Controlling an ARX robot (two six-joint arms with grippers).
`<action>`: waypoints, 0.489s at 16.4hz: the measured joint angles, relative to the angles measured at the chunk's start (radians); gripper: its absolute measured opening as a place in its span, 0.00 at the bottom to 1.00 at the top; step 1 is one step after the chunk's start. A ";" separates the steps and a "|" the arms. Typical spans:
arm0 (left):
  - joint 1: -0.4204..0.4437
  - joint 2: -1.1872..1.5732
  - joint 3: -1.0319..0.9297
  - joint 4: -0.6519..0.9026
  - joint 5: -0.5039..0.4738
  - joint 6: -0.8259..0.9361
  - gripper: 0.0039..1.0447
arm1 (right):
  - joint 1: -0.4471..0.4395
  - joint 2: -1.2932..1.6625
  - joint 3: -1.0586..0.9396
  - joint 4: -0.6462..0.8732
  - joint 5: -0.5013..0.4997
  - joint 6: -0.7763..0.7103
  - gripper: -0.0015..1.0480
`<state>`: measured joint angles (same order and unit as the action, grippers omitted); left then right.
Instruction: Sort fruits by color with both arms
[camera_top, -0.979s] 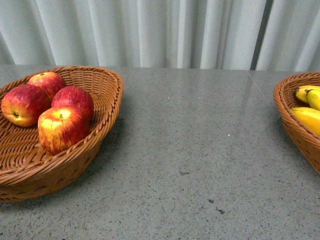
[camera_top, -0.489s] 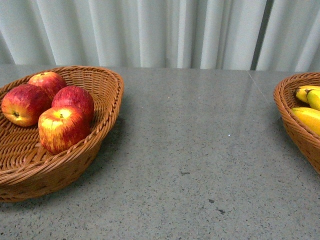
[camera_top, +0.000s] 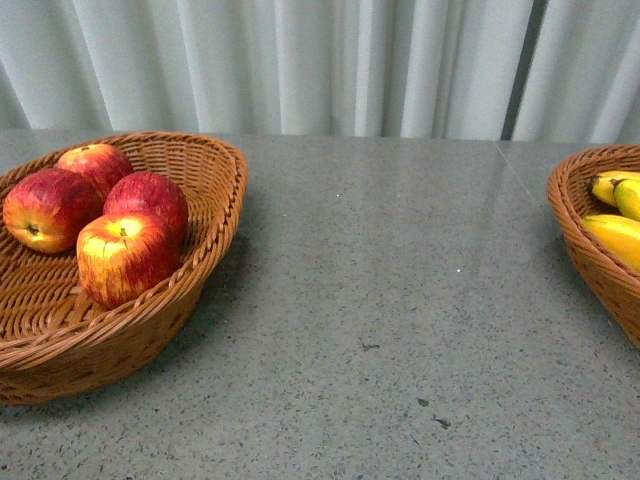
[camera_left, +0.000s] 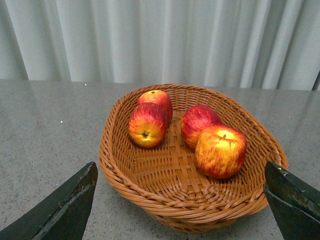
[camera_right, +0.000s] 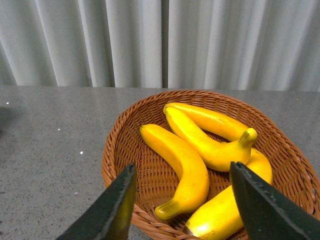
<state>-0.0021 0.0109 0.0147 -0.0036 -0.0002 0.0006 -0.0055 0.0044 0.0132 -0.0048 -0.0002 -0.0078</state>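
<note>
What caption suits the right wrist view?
Four bananas lie in a wicker basket, framed by the open right pincer.

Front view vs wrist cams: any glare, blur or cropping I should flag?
Front view: sharp, soft even light, faint sheen on the table, banana basket cropped at the edge. Left wrist view: apples crisp with small highlights, gripper fingers dark and soft. Right wrist view: bananas bright with mild glare, fingers blurred.

Even, soft overhead light, all views bright. Faint sheen on grey table (camera_top: 400, 300). Soft shadow beside apple basket (camera_top: 215, 200). Small highlights on apples (camera_left: 220, 150). Gripper fingers (camera_right: 112, 210) blurred at frame edge.
</note>
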 joint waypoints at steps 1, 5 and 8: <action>0.000 0.000 0.000 0.000 0.000 0.000 0.94 | 0.000 0.000 0.000 0.000 0.000 0.000 0.64; 0.000 0.000 0.000 0.000 0.000 0.000 0.94 | 0.000 0.000 0.000 0.000 0.000 0.000 0.93; 0.000 0.000 0.000 0.000 0.000 0.000 0.94 | 0.000 0.000 0.000 0.000 0.000 0.000 0.94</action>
<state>-0.0021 0.0109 0.0147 -0.0036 -0.0002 0.0006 -0.0055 0.0044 0.0132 -0.0044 -0.0002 -0.0074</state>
